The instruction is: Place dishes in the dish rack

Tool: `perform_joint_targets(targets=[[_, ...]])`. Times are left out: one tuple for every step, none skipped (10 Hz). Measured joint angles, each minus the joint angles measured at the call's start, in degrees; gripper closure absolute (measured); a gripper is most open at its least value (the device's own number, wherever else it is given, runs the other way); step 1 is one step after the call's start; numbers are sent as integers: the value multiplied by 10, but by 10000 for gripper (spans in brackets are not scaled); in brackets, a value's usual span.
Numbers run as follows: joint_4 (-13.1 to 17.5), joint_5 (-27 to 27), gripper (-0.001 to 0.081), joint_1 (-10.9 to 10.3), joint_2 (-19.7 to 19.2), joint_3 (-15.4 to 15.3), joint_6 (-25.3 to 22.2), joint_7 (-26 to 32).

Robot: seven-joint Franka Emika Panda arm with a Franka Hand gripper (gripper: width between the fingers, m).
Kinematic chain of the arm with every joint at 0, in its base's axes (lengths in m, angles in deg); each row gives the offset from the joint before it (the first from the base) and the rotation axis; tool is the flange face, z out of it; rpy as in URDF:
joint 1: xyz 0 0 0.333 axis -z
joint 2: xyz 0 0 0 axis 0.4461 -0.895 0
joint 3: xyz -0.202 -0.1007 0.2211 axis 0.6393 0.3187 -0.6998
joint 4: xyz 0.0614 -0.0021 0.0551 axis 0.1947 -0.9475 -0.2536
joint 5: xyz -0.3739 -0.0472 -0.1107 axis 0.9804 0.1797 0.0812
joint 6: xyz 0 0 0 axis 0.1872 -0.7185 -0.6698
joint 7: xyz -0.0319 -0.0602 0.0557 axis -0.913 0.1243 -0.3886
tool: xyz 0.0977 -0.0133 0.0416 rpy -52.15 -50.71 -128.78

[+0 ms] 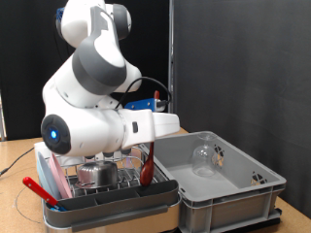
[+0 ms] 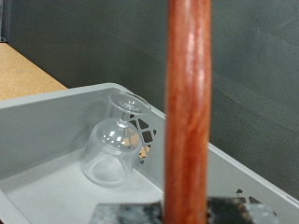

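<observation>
My gripper is shut on the thin red stick-like utensil, which hangs down over the right end of the dish rack in the exterior view. In the wrist view the red stick fills the middle, with the gripper closed around its base. The small steel cup sits upside down in the rack. A pale pink plate stands at the rack's left end, partly hidden by the arm. The clear glass lies in the grey plastic bin; it also shows in the wrist view.
The grey bin stands directly to the right of the rack in the exterior view, and its wall shows in the wrist view. A red-handled utensil leans in the cutlery holder at the rack's front left. The wooden table extends to the left. A black curtain hangs behind.
</observation>
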Motion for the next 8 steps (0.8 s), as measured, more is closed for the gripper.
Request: perform_joint_targets(targets=[[1, 0, 731, 0, -10, 0, 0, -3], [4, 0, 731, 0, -20, 0, 0, -3], [8, 0, 731, 0, -30, 0, 0, -3], [14, 0, 731, 0, -39, -1, 0, -3], [20, 0, 731, 0, -45, -1, 0, -2], [24, 1, 731, 0, -49, -1, 0, -2], [26, 1, 731, 0, -51, -1, 0, -2], [27, 1, 731, 0, -52, -1, 2, -2]])
